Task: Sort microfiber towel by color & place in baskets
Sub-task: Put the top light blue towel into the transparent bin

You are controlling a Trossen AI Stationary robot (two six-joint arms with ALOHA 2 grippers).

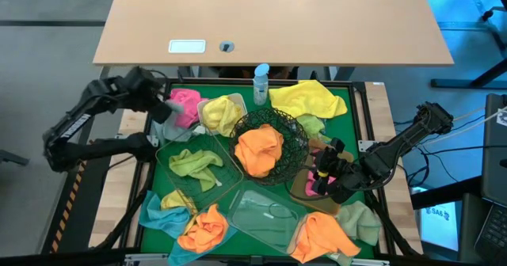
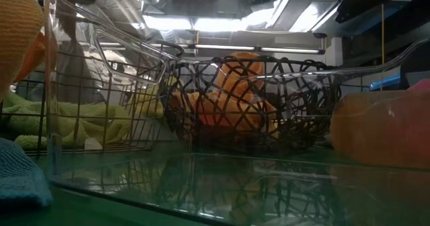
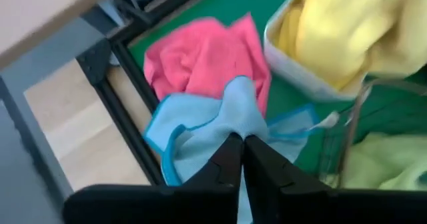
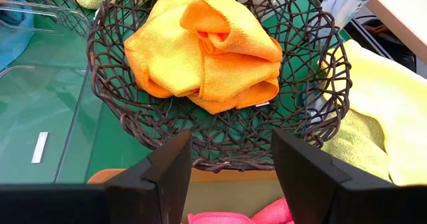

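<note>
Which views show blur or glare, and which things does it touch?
Low view: the clear plastic tray mirrors the wire bowl, ceiling lights glare above, and the orange towel close by is out of focus. Left wrist view: the yellow towel is soft. Right wrist view: the orange towel is sharp.

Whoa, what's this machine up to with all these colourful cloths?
It is sorting small towels by colour into containers. The left gripper, at the mat's far left corner, has its jaws shut on a light blue towel beside a pink towel. The right gripper hangs open over the tan tray, facing the black wire bowl, which already holds an orange towel. More towels lie scattered on the green mat.
</note>
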